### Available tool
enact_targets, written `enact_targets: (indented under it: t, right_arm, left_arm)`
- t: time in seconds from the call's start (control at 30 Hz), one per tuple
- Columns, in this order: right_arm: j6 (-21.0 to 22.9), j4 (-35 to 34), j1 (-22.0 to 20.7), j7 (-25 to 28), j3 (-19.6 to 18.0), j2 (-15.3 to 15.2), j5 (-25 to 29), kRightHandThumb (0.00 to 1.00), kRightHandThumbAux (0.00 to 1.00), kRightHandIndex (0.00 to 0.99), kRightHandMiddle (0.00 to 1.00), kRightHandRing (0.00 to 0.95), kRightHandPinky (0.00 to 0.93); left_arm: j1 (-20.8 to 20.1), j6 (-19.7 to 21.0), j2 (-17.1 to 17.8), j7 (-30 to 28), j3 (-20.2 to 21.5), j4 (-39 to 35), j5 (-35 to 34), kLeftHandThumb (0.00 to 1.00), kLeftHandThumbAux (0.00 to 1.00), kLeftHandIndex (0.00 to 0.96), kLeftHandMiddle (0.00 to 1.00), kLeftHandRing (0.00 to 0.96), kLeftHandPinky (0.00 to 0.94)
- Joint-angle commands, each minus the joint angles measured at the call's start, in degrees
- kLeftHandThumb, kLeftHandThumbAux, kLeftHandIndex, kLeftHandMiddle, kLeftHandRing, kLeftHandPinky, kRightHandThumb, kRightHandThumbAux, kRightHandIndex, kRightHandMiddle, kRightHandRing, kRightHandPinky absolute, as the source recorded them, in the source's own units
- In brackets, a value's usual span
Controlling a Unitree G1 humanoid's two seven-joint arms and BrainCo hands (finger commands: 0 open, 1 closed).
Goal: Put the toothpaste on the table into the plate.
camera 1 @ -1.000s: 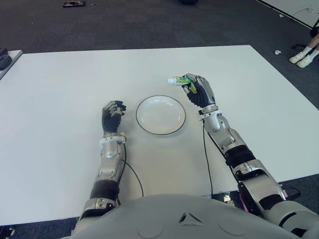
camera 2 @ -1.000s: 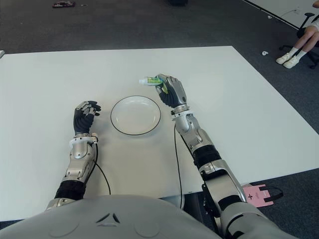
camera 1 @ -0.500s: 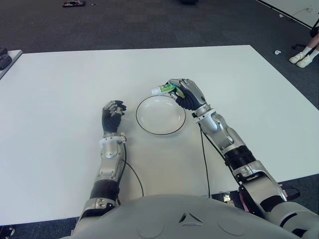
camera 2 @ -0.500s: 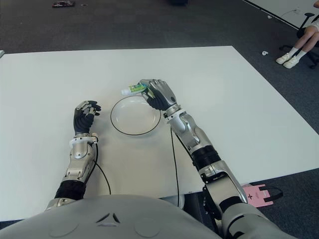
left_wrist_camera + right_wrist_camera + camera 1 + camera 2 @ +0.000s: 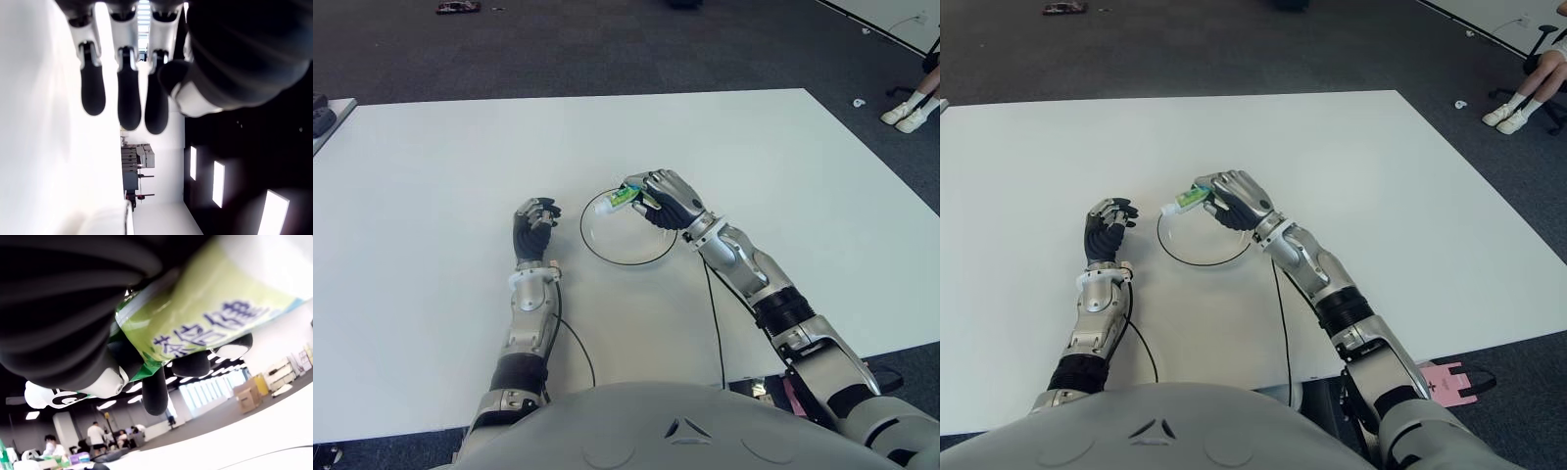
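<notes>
A green-and-white toothpaste tube (image 5: 615,200) is held over the white, black-rimmed plate (image 5: 607,247), its white cap end pointing left. My right hand (image 5: 664,197) is shut on the tube above the plate's far half. Close up, the right wrist view shows the tube's printed label (image 5: 205,328) pressed under the curled fingers (image 5: 155,390). My left hand (image 5: 534,223) shows left of the plate with curled fingers (image 5: 121,98) and nothing in them.
The white table (image 5: 431,176) spreads wide on both sides. A dark carpeted floor (image 5: 607,39) lies beyond its far edge. A seated person's feet (image 5: 907,116) show at the far right, and a dark object (image 5: 321,119) sits on a second table at far left.
My right hand has carried the toothpaste leftward and down, from beyond the plate's right rim to over the plate. The left hand has not moved.
</notes>
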Motion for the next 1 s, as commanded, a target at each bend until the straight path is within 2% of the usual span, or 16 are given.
enact_targets:
  t: [0.03, 0.2, 0.27, 0.33, 0.37, 0.4, 0.47, 0.57, 0.73, 1.0]
  right_arm:
    - [-1.59, 2.85, -1.52, 0.13, 1.36, -0.49, -2.14, 0.846, 0.681, 0.402, 0.564, 0.870, 0.867]
    - [-2.37, 5.20, -1.95, -1.95, 2.43, -0.18, -4.48, 0.846, 0.680, 0.405, 0.565, 0.858, 0.855]
    - [-2.50, 6.65, -2.19, -3.15, 3.02, 0.16, -5.53, 0.846, 0.680, 0.407, 0.571, 0.837, 0.819]
    - [-1.92, 7.56, -2.37, -2.80, 3.52, 0.30, -6.05, 0.840, 0.680, 0.404, 0.560, 0.761, 0.719]
    - [-1.16, 7.43, -2.38, -1.50, 3.72, 0.20, -6.06, 0.782, 0.696, 0.407, 0.437, 0.560, 0.557]
    - [-0.67, 7.24, -2.38, -0.54, 3.80, 0.11, -6.01, 0.676, 0.673, 0.357, 0.372, 0.465, 0.475]
    - [0.37, 5.89, -2.02, 1.98, 3.82, -0.44, -5.71, 0.378, 0.613, 0.181, 0.176, 0.210, 0.228]
    - [0.62, 1.03, -1.03, 6.83, 2.43, -3.15, -3.59, 0.212, 0.542, 0.059, 0.057, 0.068, 0.074]
    - [0.16, -0.60, -1.03, 9.66, 1.82, -3.88, -2.25, 0.128, 0.447, 0.009, 0.009, 0.011, 0.012]
    - [0.10, -0.75, -1.15, 11.40, 1.60, -3.97, -1.79, 0.083, 0.359, 0.000, 0.000, 0.000, 0.000]
  left_arm:
    - [1.96, 2.58, -0.48, 0.80, -0.28, 2.52, 0.56, 0.711, 0.716, 0.435, 0.510, 0.503, 0.495]
    - [2.05, 2.76, -0.48, 0.47, -0.19, 2.29, 0.22, 0.711, 0.716, 0.434, 0.507, 0.500, 0.493]
    - [2.02, 2.64, -0.36, 0.31, -0.10, 2.45, 0.07, 0.711, 0.715, 0.434, 0.508, 0.499, 0.493]
    - [1.96, 2.25, -0.18, 0.12, -0.09, 2.78, 0.04, 0.711, 0.715, 0.434, 0.509, 0.498, 0.491]
    - [1.95, 1.97, -0.08, -0.02, -0.15, 2.89, 0.08, 0.710, 0.716, 0.434, 0.510, 0.499, 0.491]
    - [1.96, 1.80, -0.02, -0.10, -0.20, 2.94, 0.11, 0.710, 0.716, 0.434, 0.511, 0.500, 0.491]
    - [1.97, 1.48, 0.06, -0.24, -0.31, 3.02, 0.18, 0.710, 0.716, 0.434, 0.514, 0.502, 0.495]
    - [1.93, 1.28, 0.09, -0.18, -0.36, 3.12, 0.28, 0.710, 0.717, 0.435, 0.517, 0.508, 0.507]
    - [2.05, 1.81, 0.01, -0.09, -0.24, 2.92, 0.12, 0.710, 0.716, 0.435, 0.516, 0.511, 0.503]
    - [2.06, 2.04, -0.01, -0.28, 0.01, 2.92, -0.28, 0.710, 0.715, 0.434, 0.518, 0.504, 0.493]
